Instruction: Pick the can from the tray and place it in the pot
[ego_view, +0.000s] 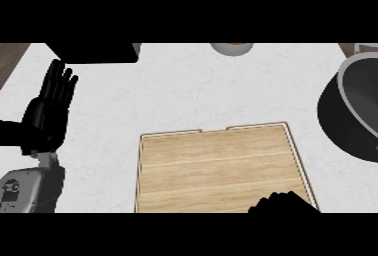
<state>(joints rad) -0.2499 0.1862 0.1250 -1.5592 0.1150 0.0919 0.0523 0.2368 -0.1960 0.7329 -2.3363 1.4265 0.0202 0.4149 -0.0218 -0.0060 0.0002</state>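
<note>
I see my right hand (284, 203) at the light wooden tray's (221, 165) near edge; I cannot tell its grip or see the can. The dark grey metal pot (354, 110) sits right of the tray. My left hand (50, 107) rests open, left of it.

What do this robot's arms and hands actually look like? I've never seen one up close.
The left hand is glossy black, with long slim fingers. Its forearm is a grey casing with dark markings. Of the right hand only a black shape shows at the lower edge.
</note>
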